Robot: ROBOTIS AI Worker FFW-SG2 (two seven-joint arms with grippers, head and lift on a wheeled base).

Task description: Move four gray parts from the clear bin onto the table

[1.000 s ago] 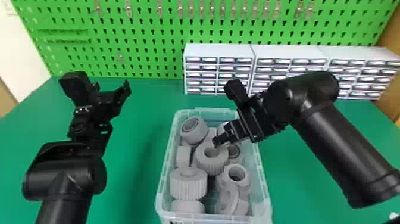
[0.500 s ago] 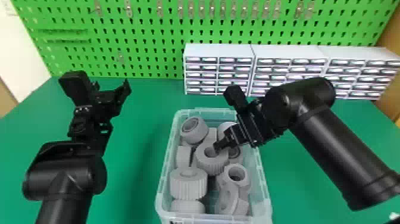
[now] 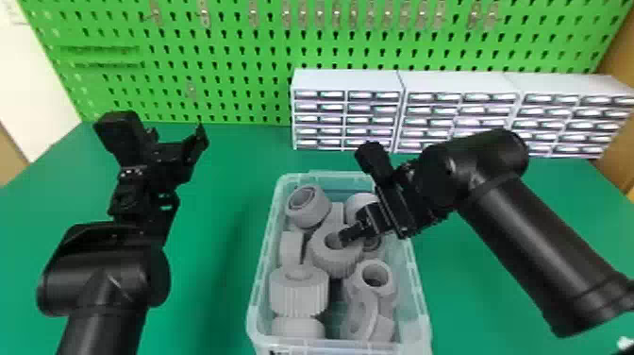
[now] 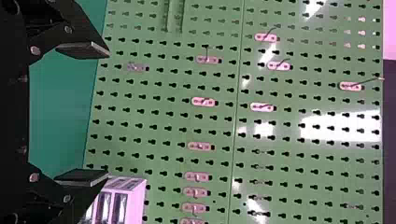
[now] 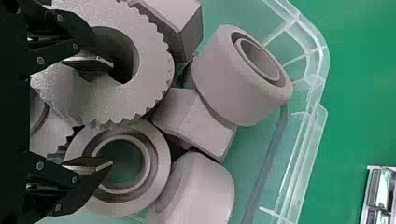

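Head view: the table [image 3: 476, 302] is being backed by a pegboard [image 3: 240, 52]. On it the bin [image 3: 257, 302] is being filled by gray parts [image 3: 298, 300]. The left gripper [image 3: 177, 134] is being held beside the bin, fingers parted; the right gripper [image 3: 353, 232] is being held over the parts, also parted — in its wrist view, one finger is being framed by a gear's [image 5: 152, 74] hole, the other by a ring's [image 5: 161, 161].

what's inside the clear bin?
The clear bin holds a heap of gray parts, including a toothed gear and a ringed roller. The right gripper hides some of it. Whatever lies under the top pieces is covered; no total count possible.
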